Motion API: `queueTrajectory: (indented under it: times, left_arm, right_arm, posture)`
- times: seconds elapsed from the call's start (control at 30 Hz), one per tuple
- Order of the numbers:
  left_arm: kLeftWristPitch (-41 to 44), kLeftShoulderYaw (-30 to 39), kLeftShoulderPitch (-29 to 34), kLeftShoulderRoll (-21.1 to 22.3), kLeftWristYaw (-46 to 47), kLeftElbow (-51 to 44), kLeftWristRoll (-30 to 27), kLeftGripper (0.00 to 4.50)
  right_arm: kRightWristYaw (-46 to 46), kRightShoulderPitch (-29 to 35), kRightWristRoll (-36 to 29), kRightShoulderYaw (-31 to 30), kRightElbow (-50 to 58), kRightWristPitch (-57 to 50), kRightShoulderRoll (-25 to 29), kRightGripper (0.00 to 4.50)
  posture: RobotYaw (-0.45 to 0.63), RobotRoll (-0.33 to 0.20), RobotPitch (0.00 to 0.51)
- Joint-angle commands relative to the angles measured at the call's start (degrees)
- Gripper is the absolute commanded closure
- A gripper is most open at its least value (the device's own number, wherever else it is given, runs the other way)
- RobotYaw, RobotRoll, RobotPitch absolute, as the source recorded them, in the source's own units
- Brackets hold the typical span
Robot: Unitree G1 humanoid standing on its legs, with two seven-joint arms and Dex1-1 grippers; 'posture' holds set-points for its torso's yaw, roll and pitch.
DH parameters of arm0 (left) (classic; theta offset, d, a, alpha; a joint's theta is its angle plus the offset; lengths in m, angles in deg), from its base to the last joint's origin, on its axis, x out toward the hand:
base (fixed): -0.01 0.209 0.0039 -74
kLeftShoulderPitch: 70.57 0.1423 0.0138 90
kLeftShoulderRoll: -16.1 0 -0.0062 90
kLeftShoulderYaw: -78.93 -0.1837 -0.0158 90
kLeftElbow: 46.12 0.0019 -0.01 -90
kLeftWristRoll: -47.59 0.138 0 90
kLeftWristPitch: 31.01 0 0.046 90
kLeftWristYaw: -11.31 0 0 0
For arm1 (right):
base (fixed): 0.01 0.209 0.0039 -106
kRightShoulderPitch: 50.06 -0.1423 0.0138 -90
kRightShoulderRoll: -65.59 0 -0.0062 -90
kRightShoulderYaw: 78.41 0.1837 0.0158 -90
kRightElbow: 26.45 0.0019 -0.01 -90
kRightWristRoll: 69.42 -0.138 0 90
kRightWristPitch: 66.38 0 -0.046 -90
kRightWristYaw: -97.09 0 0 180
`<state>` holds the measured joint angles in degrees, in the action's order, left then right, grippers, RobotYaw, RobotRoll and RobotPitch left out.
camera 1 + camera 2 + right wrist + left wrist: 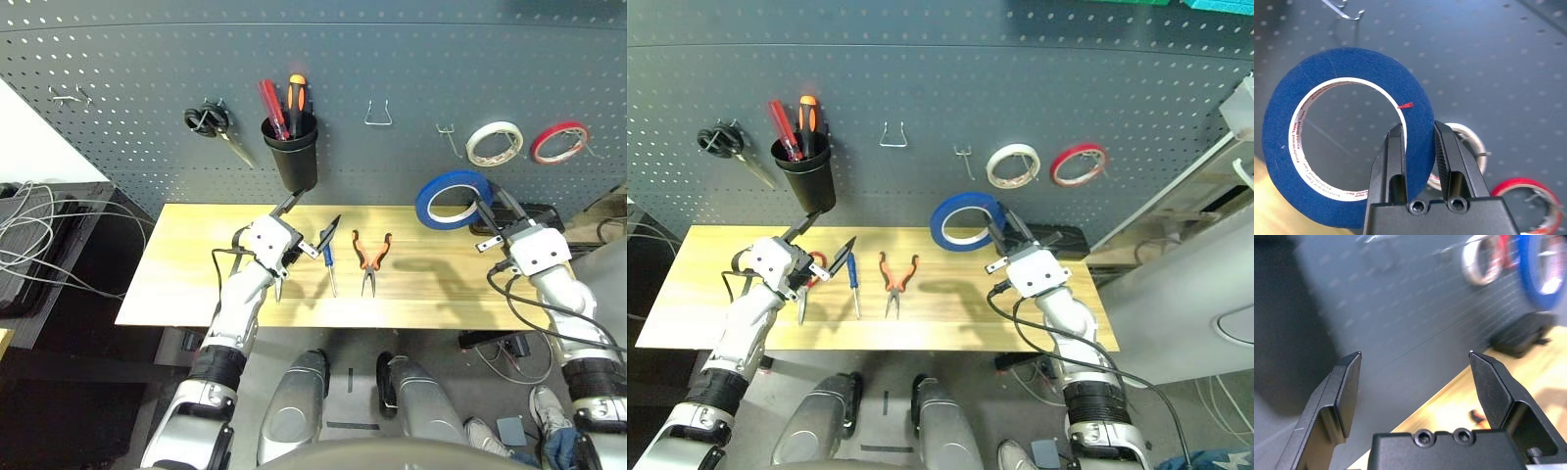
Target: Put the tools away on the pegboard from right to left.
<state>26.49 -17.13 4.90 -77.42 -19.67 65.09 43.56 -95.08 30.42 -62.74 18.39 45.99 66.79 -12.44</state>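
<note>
Pinched between the two black fingers of the right gripper (1418, 147), the blue tape ring (1347, 137) was held by its wall, one finger inside the hole and one outside, lifted off the table and standing upright in front of the dark grey perforated pegboard (392, 59). The left gripper (1415, 382) hung with its fingers spread wide and nothing between them, hovering well above the tabletop near the slim blue-handled screwdriver (329, 264). The orange-and-black-handled pliers (371, 257) lay flat just beside the screwdriver, and the red handles of the scissors (816, 262) peeked out beside the left gripper.

Hanging the ring well would probably mean carrying it up to the bare thin metal hook (449, 137) next to the white tape ring (494, 143), bringing the hole over the hook's tip before letting go. Since only one wall was pinched, the ring could swing, so a slow approach seemed wise.

Beneath everything stretched a pale wooden tabletop (431, 294). On the board hung a red tape ring (559, 141), black-handled scissors (211, 122) and a black cup (291, 152) of screwdrivers. Cables trailed off the table's left side.
</note>
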Motion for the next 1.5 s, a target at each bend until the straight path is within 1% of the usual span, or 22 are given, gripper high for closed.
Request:
queueTrajectory:
  times: [0.03,0.23,0.5,0.7,0.77,0.83,0.87,0.93,1.07,1.17,1.23,1.33,1.4,1.5]
  left_arm:
    - [-0.5,-2.6,0.1,0.0,-2.5,-2.6,0.4,0.0]
    - [1.0,-4.7,-1.3,-0.5,-3.6,-4.8,0.3,0.0]
    - [7.0,-7.5,-2.6,-1.3,-6.5,-8.6,-1.4,0.0]
    - [11.4,-7.6,-2.7,-1.7,-7.2,-11.7,-2.4,0.0]
    - [12.3,-7.6,-2.6,-1.7,-7.1,-12.2,-2.4,0.0]
    - [12.8,-7.5,-2.2,-1.5,-7.0,-12.3,-2.2,0.0]
    - [13.0,-7.5,-2.1,-1.4,-7.0,-12.3,-2.1,0.0]
    - [13.3,-7.7,-1.7,-1.0,-7.2,-12.0,-1.6,0.0]
    - [14.4,-7.6,-1.7,-0.5,-6.7,-11.5,-1.1,0.0]
    - [15.2,-7.7,-2.5,-0.3,-6.4,-10.6,-0.4,0.0]
    - [17.3,-7.8,-3.0,-0.4,-6.3,-9.8,-0.4,0.0]
    - [21.4,-8.6,-3.7,0.1,-7.3,-8.4,0.2,0.0]
    - [24.2,-9.2,-4.3,0.8,-7.3,-7.3,1.4,0.0]
    - [27.8,-8.9,-5.4,1.0,-6.6,-5.8,2.1,0.0]
  right_arm:
    - [1.9,-1.4,0.5,1.4,2.5,-1.4,0.1,3.77]
    - [4.2,-5.1,0.9,1.8,1.3,-4.6,-0.4,3.77]
    - [6.6,-13.4,4.1,-1.0,-9.4,-6.7,-1.3,3.78]
    - [8.0,-18.2,4.5,-2.2,-16.3,-8.1,-2.7,3.78]
    - [8.1,-19.1,4.4,-2.5,-17.7,-9.0,-3.1,3.78]
    - [7.1,-18.6,3.4,-2.7,-17.2,-8.6,-3.6,3.78]
    - [6.5,-18.2,2.9,-2.8,-16.8,-8.3,-3.8,3.05]
    - [4.5,-16.1,1.3,-3.2,-14.8,-7.2,-4.2,2.4]
    - [1.5,-8.5,-1.8,-3.2,-7.2,-5.6,-4.0,1.09]
    - [-1.1,-2.9,-3.7,-3.7,-3.2,-7.9,-4.2,0.03]
    - [-3.3,0.3,-5.1,-4.7,-1.3,-11.3,-4.9,0.03]
    - [-5.3,2.2,-7.1,-5.7,0.0,-17.8,-6.9,0.03]
    - [-6.4,1.7,-8.8,-6.2,0.2,-24.6,-8.8,0.03]
    - [-7.5,-0.5,-9.5,-7.4,-0.1,-32.1,-11.3,0.03]
  posture:
    - [0.07,0.0,0.191]
    - [0.08,0.0,0.191]
    - [0.1,0.0,0.195]
    - [0.11,0.0,0.195]
    - [0.12,0.0,0.195]
    - [0.12,0.0,0.196]
    - [0.12,0.0,0.196]
    - [0.13,0.0,0.197]
    - [0.12,0.0,0.197]
    - [0.12,0.0,0.199]
    - [0.12,0.0,0.201]
    - [0.12,0.0,0.202]
    - [0.12,0.0,0.204]
    - [0.13,0.0,0.207]
